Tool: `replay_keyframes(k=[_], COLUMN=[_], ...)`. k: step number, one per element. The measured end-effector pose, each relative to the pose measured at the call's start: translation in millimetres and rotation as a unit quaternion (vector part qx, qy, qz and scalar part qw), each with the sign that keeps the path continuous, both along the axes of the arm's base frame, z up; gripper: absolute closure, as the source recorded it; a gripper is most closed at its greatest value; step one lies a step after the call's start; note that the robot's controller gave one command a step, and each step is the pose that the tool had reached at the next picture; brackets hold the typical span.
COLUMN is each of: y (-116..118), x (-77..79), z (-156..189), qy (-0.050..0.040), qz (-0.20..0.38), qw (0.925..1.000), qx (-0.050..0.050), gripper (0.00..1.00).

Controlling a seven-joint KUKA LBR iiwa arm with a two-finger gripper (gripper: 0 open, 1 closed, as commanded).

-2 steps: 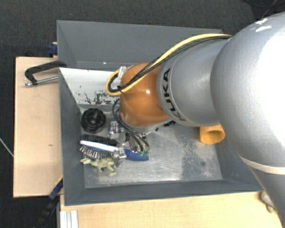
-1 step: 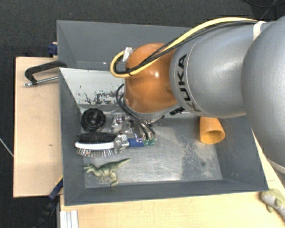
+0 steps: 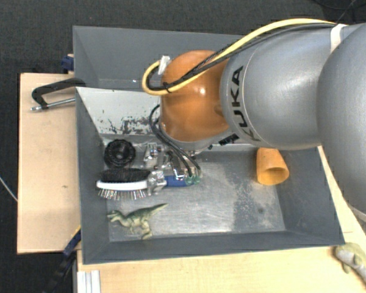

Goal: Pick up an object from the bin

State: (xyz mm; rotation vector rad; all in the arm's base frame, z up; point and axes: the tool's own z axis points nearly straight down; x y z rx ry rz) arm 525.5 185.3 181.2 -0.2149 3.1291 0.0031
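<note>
End effector [image 3: 175, 167]: low over the bin's [image 3: 89, 182] left-middle floor; open or closed cannot be told (wrist hides it).
Brush [image 3: 123, 185]: just left, lying left-to-right, blue handle end nearest.
Neighbour: green dinosaur [image 3: 134, 217], nearer the front wall.

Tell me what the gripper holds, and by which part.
Cannot be told: the gripper sits at the handle end of the brush, but no grasp is visible.

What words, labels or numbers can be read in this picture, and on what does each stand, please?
"KUKA": black letters running down the grey arm casing, beside its orange cover.
No text is readable on the brush, green toy dinosaur, orange cup or black round knob.
</note>
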Motion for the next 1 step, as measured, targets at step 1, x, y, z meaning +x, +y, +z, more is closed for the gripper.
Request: replay_keyframes(k=[1], y=[0.4], x=[0.5], z=[1.8], qy=[0.0008], qz=[0.0], qw=[1.0], qx=[0.0], gripper=[1.0])
